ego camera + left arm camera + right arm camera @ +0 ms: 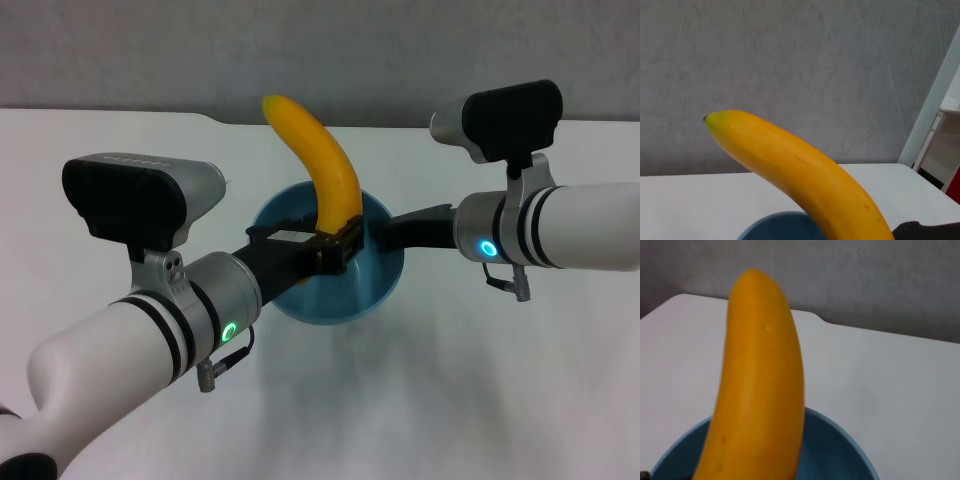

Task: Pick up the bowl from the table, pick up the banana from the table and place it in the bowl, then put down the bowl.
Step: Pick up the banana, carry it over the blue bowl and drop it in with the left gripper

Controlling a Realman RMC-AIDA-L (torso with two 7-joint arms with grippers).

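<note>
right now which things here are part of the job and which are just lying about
Part of the job:
- banana, held upright over the bowl by the left gripper
- bowl, right gripper at its rim
- table

Just lying about:
- nothing loose in view; only a grey wall behind the table

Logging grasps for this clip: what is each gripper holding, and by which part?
The left gripper grips the curved yellow-orange banana near its lower end, over the glossy light-blue bowl. The right gripper grips the bowl by its right rim.
</note>
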